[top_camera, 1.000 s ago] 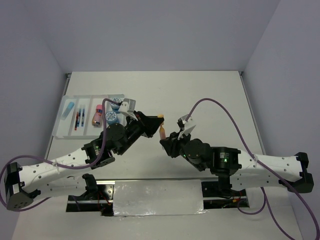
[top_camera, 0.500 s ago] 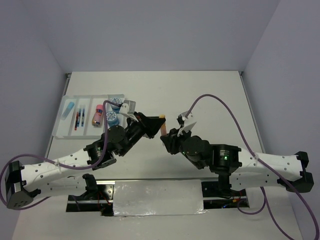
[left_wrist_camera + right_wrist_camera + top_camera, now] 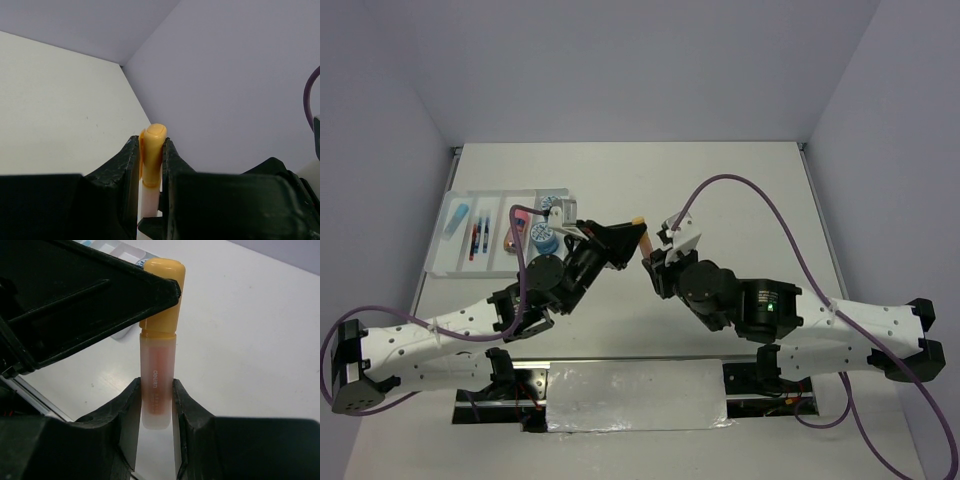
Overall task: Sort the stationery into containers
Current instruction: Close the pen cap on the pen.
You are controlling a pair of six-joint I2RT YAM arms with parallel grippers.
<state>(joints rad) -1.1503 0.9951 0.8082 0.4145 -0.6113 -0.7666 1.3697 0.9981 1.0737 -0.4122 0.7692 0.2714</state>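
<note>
— As seen from the top camera, what takes up most of the frame?

— White bench (image 3: pixel 740 190), across the middle, with the grey wall above it. The left arm (image 3: pixel 430 335) runs in from the lower left corner. The right arm (image 3: pixel 840 325) runs in from the lower right corner. Both reach toward frame centre.

— Where is the container?

— White tray (image 3: pixel 448 256), upper left of the frame, lying flat on the bench. It has four long compartments side by side.

— State of each pincer?

— Left pincer (image 3: pixel 625 240) (image 3: pixel 151 150): closed almost fully, clamped on the orange cap of the peach marker (image 3: pixel 644 243) (image 3: pixel 152 147) (image 3: pixel 157 360). Right pincer (image 3: pixel 655 262) (image 3: pixel 156 400): jaws partly apart, clamped on the translucent barrel of the same marker. The two pincers meet at frame centre. The marker is gripped at both ends, well apart from the tray, and appears lifted off the bench. In the right wrist view it stands upright with the cap at the top, and a black finger of the left pincer crosses the cap from the left.

— Tray contents?

— Counting from the left:
- Fourth compartment: two blue-white rolls (image 3: pixel 548 240), partly hidden by the left wrist.
- Third compartment: pink-orange cylinder (image 3: pixel 517 222).
- Second compartment: thin pens (image 3: pixel 477 232).
- First compartment: light-blue piece (image 3: pixel 457 217).
</note>
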